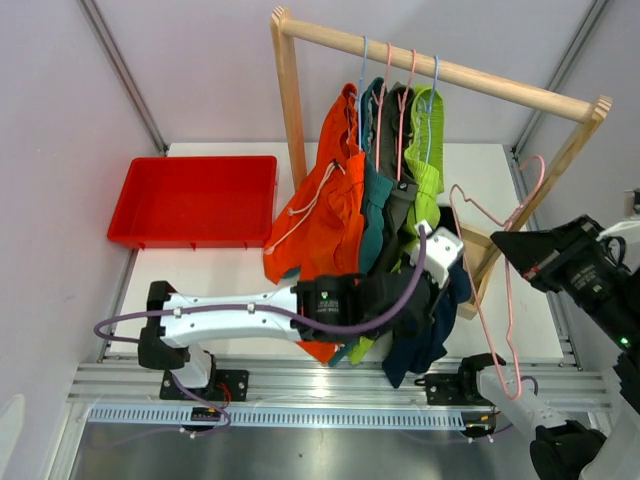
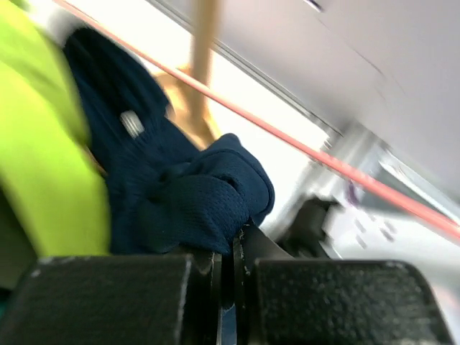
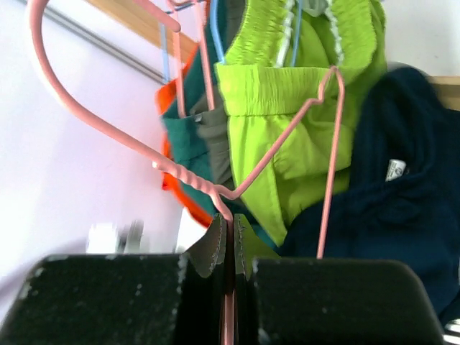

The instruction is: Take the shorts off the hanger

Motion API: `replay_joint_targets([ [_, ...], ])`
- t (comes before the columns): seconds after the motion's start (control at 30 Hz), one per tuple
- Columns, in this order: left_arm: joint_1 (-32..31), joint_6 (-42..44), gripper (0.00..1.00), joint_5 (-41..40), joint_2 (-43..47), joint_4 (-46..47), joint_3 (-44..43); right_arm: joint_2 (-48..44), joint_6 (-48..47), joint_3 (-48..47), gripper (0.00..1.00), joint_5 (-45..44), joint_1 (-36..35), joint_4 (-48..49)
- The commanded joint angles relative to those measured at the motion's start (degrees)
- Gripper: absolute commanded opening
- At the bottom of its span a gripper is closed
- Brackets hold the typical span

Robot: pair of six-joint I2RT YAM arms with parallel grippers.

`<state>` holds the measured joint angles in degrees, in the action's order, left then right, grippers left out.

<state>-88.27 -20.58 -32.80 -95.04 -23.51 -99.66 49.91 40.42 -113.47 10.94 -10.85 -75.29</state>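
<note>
The navy shorts [image 1: 432, 335] hang bunched below my left gripper [image 1: 425, 292], which is shut on a fold of them [image 2: 194, 201]. My right gripper [image 1: 505, 240] is shut on a pink wire hanger [image 1: 485, 290] just under its twisted neck [image 3: 188, 178]. The hanger's wire looks bare and tilts away from the rack. In the left wrist view the wire [image 2: 302, 144] runs past the navy cloth. The orange shorts [image 1: 325, 205], teal shorts [image 1: 378, 200], dark grey shorts [image 1: 400, 195] and lime green shorts [image 1: 428, 150] hang on hangers from the wooden rail.
A wooden clothes rack [image 1: 290, 100] stands at the back middle, its right foot [image 1: 480, 255] near my right gripper. A red tray [image 1: 195, 200] lies at the back left. Grey walls close in both sides.
</note>
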Motion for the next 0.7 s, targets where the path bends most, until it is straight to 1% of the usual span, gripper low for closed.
replay_joint_targets([
  [0.0,1.08,2.21,0.0,3.09,-0.05,-1.19,-3.61,2.03,0.01,-7.19,0.0,1.28,0.22,-2.4],
  [0.13,0.38,-0.95,0.0,6.95,2.93,0.04,2.0,6.77,-1.13,-13.17,0.0,-0.39,-0.4,-1.53],
  [0.17,-1.19,-1.74,0.0,7.3,3.81,0.74,4.62,9.04,-1.31,-14.49,0.0,-1.35,-0.57,-1.1],
  [0.2,-2.42,-2.44,0.0,7.31,5.9,1.61,8.13,10.46,-1.66,-18.15,0.0,-1.97,-1.18,-0.57],
  [0.23,-5.13,-2.62,0.0,7.31,7.05,2.32,9.99,11.95,-2.62,-20.02,0.0,-2.76,-1.54,-0.48],
  [0.27,-6.72,-2.89,0.0,6.35,8.11,3.02,14.27,14.4,-3.15,-21.78,0.0,-4.68,-1.89,-0.39],
  [0.3,-8.48,-4.28,0.0,5.3,10.38,2.77,15.53,15.47,-3.51,-23.36,0.0,-5.57,-2.85,-0.04],
  [0.33,-9.98,-5.51,0.0,4.07,11.54,1.89,16.5,16.18,-3.86,-23.03,0.0,-6.45,-3.21,0.83],
  [0.37,-13.12,-6.83,0.0,1.97,12.85,1.19,18.6,16.79,-4.38,-22.24,0.0,-7.76,-3.56,2.93],
  [0.4,-14.9,-9.37,0.0,0.99,14.35,0.4,20.71,16.89,-4.65,-21.19,0.0,-8.21,-3.74,4.17],
  [0.43,-18.48,-10.52,0.0,-0.06,17.41,-0.22,21.77,16.97,-5.09,-18.83,0.0,-8.56,-3.74,5.66],
  [0.47,-20.17,-11.67,0.0,-1.12,18.92,-0.66,23.87,17.41,-5.35,-18.11,0.0,-9.61,-3.74,7.94],
  [0.5,-21.93,-13.85,0.0,-3.22,20.24,-3.01,25.03,17.85,-5.7,-17.67,0.0,-10.32,-3.74,8.66],
  [0.53,-25.43,-14.92,0.0,-4.63,22.16,-4.69,25.21,18.29,-6.14,-17.49,0.0,-10.85,-3.74,9.27],
  [0.6,-28.61,-18.16,0.0,-8.49,23.06,-9.07,24.95,20.13,-7.55,-18.01,0.0,-14.62,-3.65,10.68],
  [0.63,-31.32,-19.66,0.0,-9.99,23.32,-15.8,22.86,20.49,-7.9,-18.01,0.0,-15.41,-3.48,11.21],
  [0.67,-32.48,-21.59,0.0,-11.57,22.98,-19.52,21.97,20.93,-8.34,-18.19,0.0,-16.9,-3.3,12.26],
])
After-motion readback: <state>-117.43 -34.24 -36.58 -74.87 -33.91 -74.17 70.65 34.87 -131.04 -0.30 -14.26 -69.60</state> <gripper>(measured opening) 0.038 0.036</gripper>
